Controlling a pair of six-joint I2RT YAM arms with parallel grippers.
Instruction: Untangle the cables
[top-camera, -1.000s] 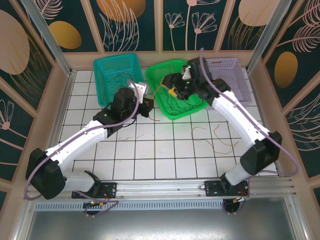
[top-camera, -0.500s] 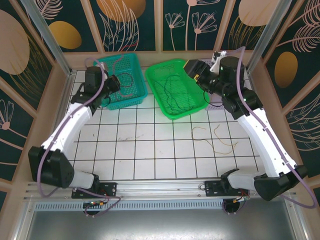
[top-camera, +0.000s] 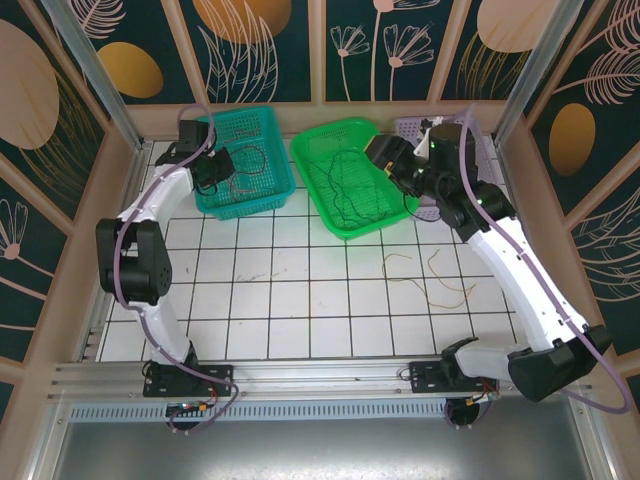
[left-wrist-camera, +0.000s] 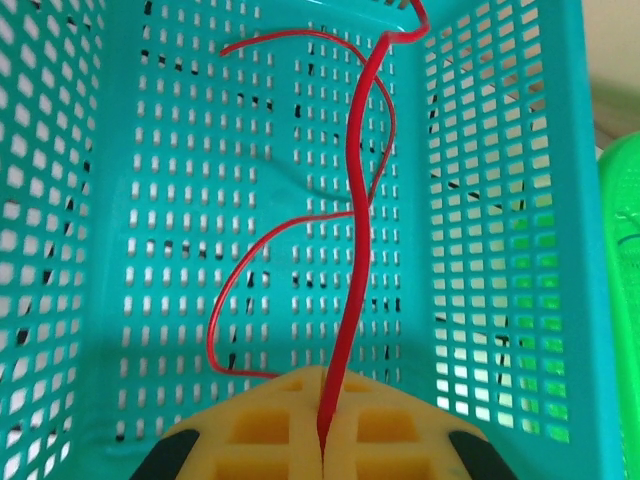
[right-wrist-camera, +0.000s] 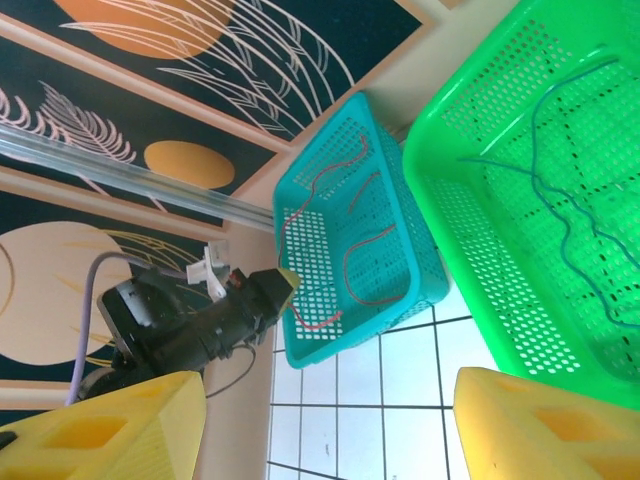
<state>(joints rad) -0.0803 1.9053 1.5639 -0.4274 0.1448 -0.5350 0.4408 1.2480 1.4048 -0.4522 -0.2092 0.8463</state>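
My left gripper (left-wrist-camera: 322, 405) is shut on a red cable (left-wrist-camera: 357, 200), which runs up from the yellow fingers and loops inside the teal basket (left-wrist-camera: 590, 200). From above, the left gripper (top-camera: 215, 168) sits at that basket's left wall. The right gripper (right-wrist-camera: 330, 430) hangs open and empty, its yellow fingers (right-wrist-camera: 110, 430) wide apart. It hovers (top-camera: 383, 158) over the right rim of the green basket (top-camera: 310, 150), which holds dark thin cables (top-camera: 345, 190). More tan cables (top-camera: 430, 270) lie loose on the tiles.
A lilac basket (top-camera: 480, 135) stands at the back right behind the right arm. The teal basket (right-wrist-camera: 300, 330) and the green basket (right-wrist-camera: 470, 250) stand side by side against the back wall. White tiles reach forward to the metal rail.
The left arm swung from the table's middle back to the teal basket, carrying the red cable. The right arm lifted off the green basket toward the right, and its jaws stand open.
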